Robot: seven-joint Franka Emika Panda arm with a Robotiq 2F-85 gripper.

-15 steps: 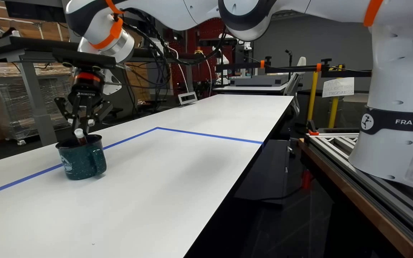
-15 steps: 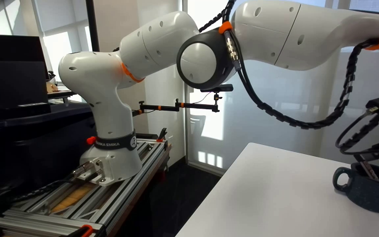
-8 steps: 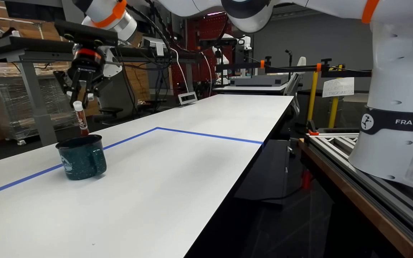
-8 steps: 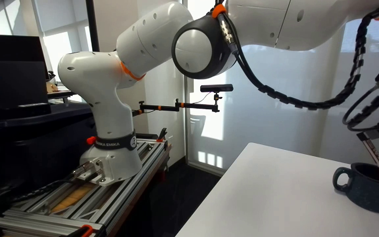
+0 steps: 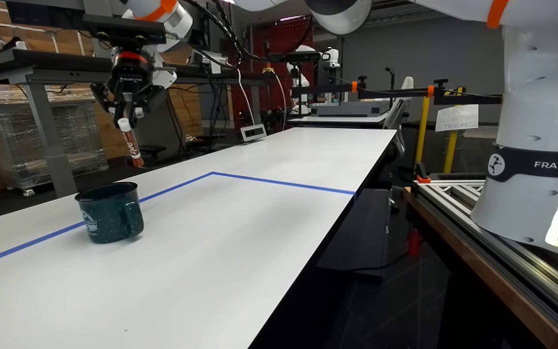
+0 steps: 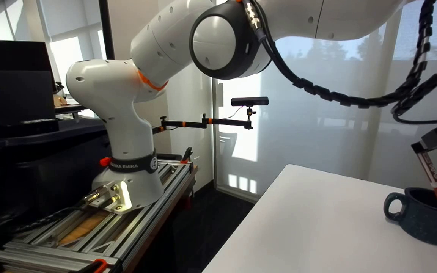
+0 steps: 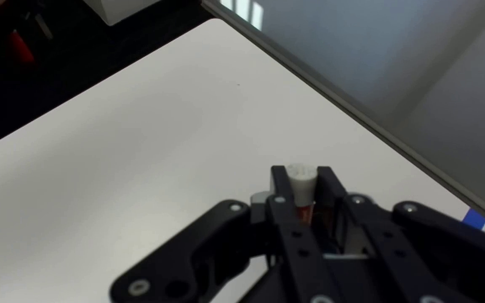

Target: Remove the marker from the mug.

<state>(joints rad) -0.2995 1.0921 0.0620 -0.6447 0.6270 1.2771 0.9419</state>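
The marker [image 5: 131, 144] is red-orange with a white end. It hangs tilted from my gripper [image 5: 126, 115], with its orange end down and apart from the mug's rim. In an exterior view, the marker [image 6: 429, 170] overlaps the mug's opening in the picture, below my gripper [image 6: 420, 146]. In the wrist view, the white end of the marker [image 7: 303, 185] sits between both fingertips of my gripper [image 7: 302, 171]. The dark teal mug [image 5: 114, 218] stands upright on the white table; it also shows in an exterior view [image 6: 425, 220]. In the wrist view I cannot make the mug out.
The white table [image 5: 240, 232] carries a blue tape line [image 5: 279, 182]. A glass wall [image 7: 377, 67] runs along a table edge. A dark raised desk [image 5: 32, 65] stands behind the gripper. A camera arm [image 6: 226, 122] sticks out near the robot base.
My gripper has risen with the marker. A second ago the marker was mostly inside the mug; now it hangs above rim height. It also shifted sideways and tilted. The mug has not moved.
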